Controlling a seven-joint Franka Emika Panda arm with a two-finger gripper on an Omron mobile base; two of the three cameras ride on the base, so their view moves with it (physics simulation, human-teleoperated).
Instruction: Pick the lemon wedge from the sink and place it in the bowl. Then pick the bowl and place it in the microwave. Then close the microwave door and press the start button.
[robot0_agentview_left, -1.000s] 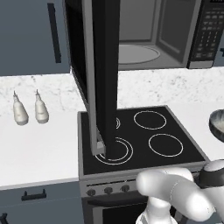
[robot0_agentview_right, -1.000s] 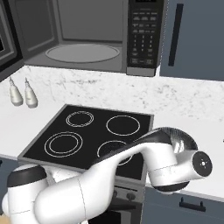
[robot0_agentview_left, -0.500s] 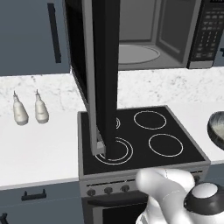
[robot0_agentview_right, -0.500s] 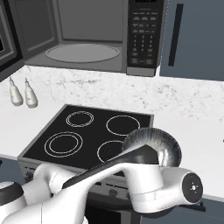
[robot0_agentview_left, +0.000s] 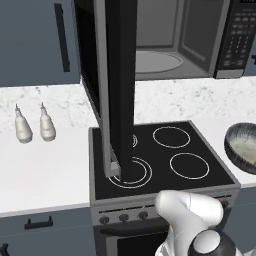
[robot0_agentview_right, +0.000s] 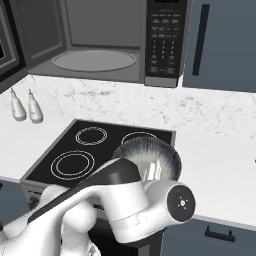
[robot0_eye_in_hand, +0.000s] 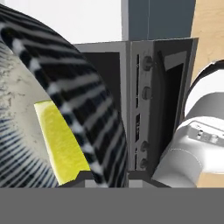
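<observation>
Yellow lemon wedge (robot0_eye_in_hand: 59, 144) in bowl (robot0_agentview_right: 146, 154), hand clenched on rim (microwave door (robot0_agentview_left: 120, 90) wide open)

Glassy ribbed bowl (robot0_agentview_right: 146, 155), speckled marble-look backsplash (robot0_agentview_right: 220, 165)

We see the bowl (robot0_eye_in_hand: 83, 100) pressed close against the camera, its dark wall ribbed with pale stripes sweeping in a broad arc from the upper left down to the bottom middle. Inside it, against the pale speckled inner surface, lies the lemon wedge (robot0_eye_in_hand: 61, 144), bright yellow, its flat face turned toward us and its lower end hidden behind the bowl's rim. Beyond the rim we make out a dark grey oven front (robot0_eye_in_hand: 153, 105) with a row of round knobs (robot0_eye_in_hand: 146, 92).
</observation>
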